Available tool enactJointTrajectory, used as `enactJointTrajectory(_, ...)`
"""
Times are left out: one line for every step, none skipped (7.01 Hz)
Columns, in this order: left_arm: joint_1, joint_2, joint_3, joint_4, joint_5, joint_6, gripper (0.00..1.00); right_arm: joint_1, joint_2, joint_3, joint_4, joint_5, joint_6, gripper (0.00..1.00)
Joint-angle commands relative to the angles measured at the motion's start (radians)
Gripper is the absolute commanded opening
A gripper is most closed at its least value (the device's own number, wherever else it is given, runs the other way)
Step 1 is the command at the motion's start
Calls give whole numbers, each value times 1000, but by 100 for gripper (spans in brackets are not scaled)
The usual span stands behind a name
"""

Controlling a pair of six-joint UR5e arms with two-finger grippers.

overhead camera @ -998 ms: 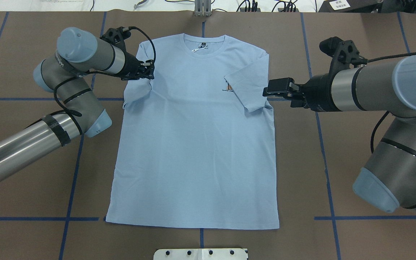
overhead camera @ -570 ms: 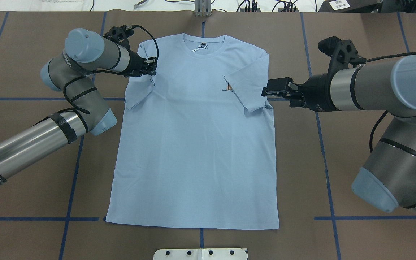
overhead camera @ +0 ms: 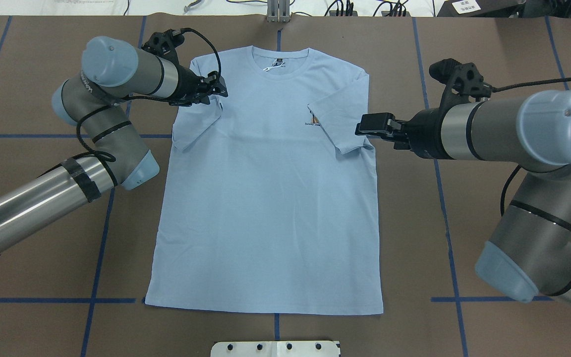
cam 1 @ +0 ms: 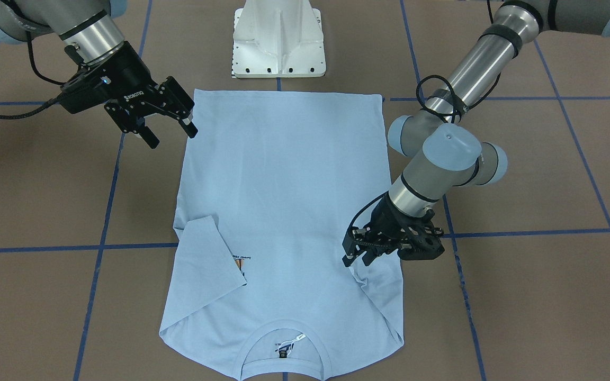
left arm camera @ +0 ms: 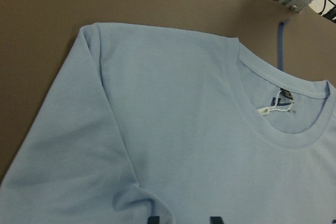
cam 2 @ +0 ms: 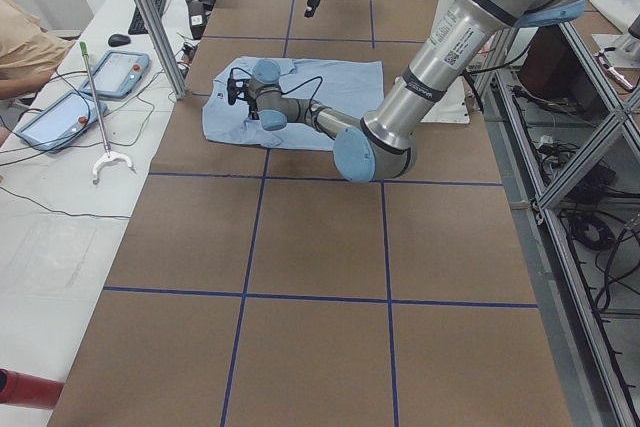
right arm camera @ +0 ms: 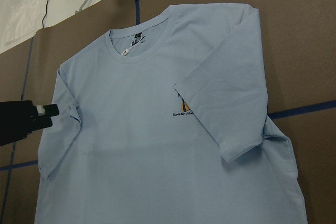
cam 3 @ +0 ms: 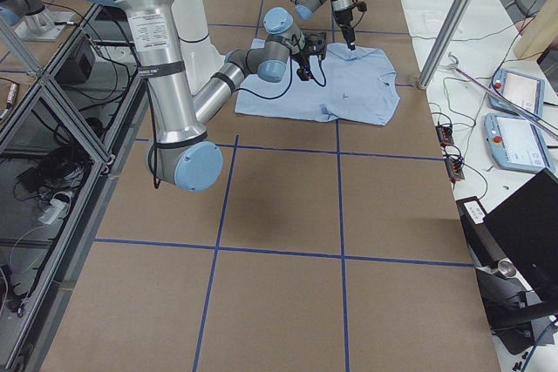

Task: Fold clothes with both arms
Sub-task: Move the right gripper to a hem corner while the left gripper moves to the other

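Bench (overhead camera: 414, 223), brown with blue tape, carries the shirt (overhead camera: 265, 198) flat and front up, collar (overhead camera: 280, 77) away from me. My left gripper (overhead camera: 221, 90), now letting go of the left sleeve (overhead camera: 194, 124), has travelled inward over the shoulder during the last second, dragging the sleeve's edge toward the chest; this fold is, I judge, about half made. My right gripper (cam 1: 171, 136), spread and empty, has crept slightly toward the right sleeve (overhead camera: 337, 124), which already lies folded in, its corner covering part of the orange print (overhead camera: 314, 120). Body smooth; hem straight; dark label (overhead camera: 279, 61) inside the collar.
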Motion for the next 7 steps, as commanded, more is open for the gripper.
enactJointTrajectory(17, 100, -235, 73, -69, -20, 75, -132, 4, 24, -120, -68, 200, 100)
enactJointTrajectory(18, 146, -329, 127, -101, -19, 72, -265, -16, 56, -130, -197, 299, 98)
enactJointTrajectory(18, 186, -377, 129, -100, -19, 72, -407, -68, 100, -212, -319, 371, 96)
enactJointTrajectory(18, 191, -389, 129, -99, -22, 73, -529, -86, 145, -327, -397, 460, 94)
enactJointTrajectory(20, 192, -386, 129, -97, -22, 75, -633, -100, 145, -393, -465, 593, 90)
enactJointTrajectory(20, 194, -385, 129, -95, -20, 75, -690, -147, 144, -411, -502, 629, 88)
enactJointTrajectory(18, 194, -382, 127, -94, -20, 75, -715, -171, 124, -412, -508, 736, 80)
